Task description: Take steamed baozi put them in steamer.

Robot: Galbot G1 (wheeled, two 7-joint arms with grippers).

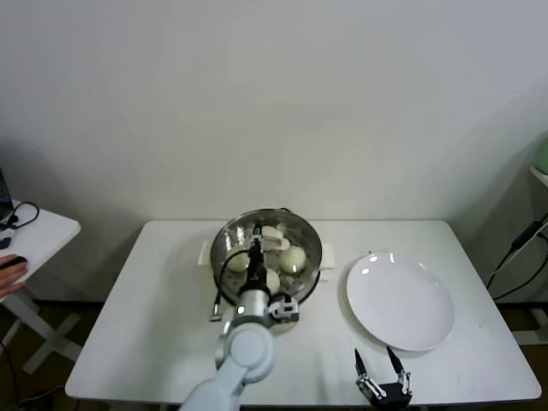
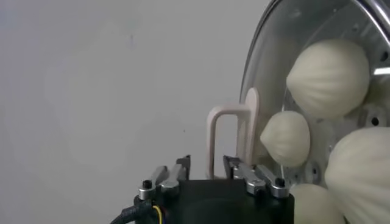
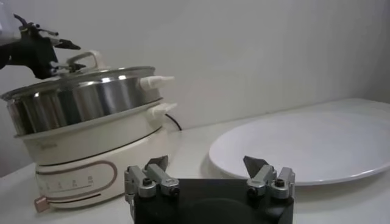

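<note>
The steamer (image 1: pixel 313 269) stands at the table's middle back, and also shows in the right wrist view (image 3: pixel 91 122). A round glass lid (image 1: pixel 248 228) with a white loop handle (image 2: pixel 234 131) lies on it. Several off-white baozi (image 1: pixel 294 257) show through the glass, three of them large in the left wrist view (image 2: pixel 329 70) (image 2: pixel 286 137) (image 2: pixel 359 167). My left gripper (image 1: pixel 255 257) hangs over the lid, open, its fingers either side of one leg of the handle (image 2: pixel 206 161). My right gripper (image 1: pixel 383 366) is open and empty near the table's front edge, in front of the plate.
A flat white plate (image 1: pixel 400 301) lies empty to the right of the steamer, and fills the right of the right wrist view (image 3: pixel 304 146). A small white side table (image 1: pixel 38 231) with a cable stands at far left, with a person's hand (image 1: pixel 10 274) by it.
</note>
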